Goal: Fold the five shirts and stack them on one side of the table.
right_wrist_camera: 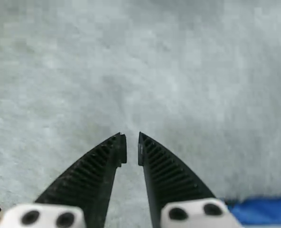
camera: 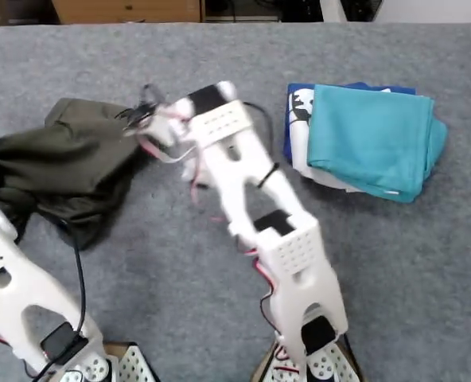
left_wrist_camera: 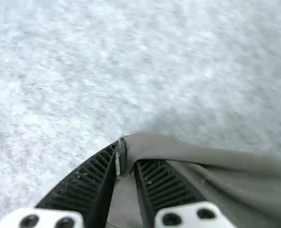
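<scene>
Judging by the layout: past halfway, not finished.

Done: a folded stack [camera: 363, 147] on one side of the table [camera: 180, 318], with a teal shirt [camera: 375, 139] on top and white [camera: 303, 155] and blue [camera: 289, 119] edges poking out beneath. Counting three layers for sure; cannot tell whether more sit hidden inside.

Left to do: fold the olive shirt [camera: 68, 163], then carry it over. Lying well apart from the stack, on the opposite side of the table.

Looks bunched and rumpled, heaped in soft folds, no flat panel anywhere. Thin, limp cloth, draping off the grip in the left wrist view.

Clamped on a fold of that olive cloth with the left gripper [left_wrist_camera: 126, 147], at the shirt's end farthest from the stack. Holding nothing in the right gripper [right_wrist_camera: 132, 142] — tips slightly apart, bare table below, sitting between the shirt and the stack.
</scene>
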`<control>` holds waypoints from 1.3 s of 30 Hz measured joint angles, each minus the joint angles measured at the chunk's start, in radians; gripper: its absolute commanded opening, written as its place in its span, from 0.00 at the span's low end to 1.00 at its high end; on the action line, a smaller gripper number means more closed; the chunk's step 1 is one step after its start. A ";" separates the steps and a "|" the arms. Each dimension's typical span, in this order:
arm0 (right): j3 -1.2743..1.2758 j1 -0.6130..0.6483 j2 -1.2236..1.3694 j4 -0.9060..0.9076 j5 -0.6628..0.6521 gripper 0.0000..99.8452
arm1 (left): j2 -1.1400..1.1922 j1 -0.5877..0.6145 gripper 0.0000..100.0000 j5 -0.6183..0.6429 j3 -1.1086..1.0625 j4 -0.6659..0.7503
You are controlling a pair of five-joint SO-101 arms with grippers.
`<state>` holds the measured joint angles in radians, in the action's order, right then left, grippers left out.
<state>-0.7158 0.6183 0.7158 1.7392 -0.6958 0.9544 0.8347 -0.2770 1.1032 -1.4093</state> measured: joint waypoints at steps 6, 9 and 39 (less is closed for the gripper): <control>-0.002 0.184 0.084 -0.172 -0.009 0.06 | 0.078 0.041 0.02 -0.003 0.061 -0.020; -0.003 0.235 0.141 -0.354 0.006 0.06 | 0.078 0.046 0.02 -0.006 0.061 -0.071; -0.655 0.222 0.497 -0.353 0.614 0.00 | 0.078 0.100 0.02 -0.006 0.063 -0.206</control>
<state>-1.3709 0.8408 1.2129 1.3863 -0.0821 1.0326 0.9344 -0.2831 1.1661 -1.6149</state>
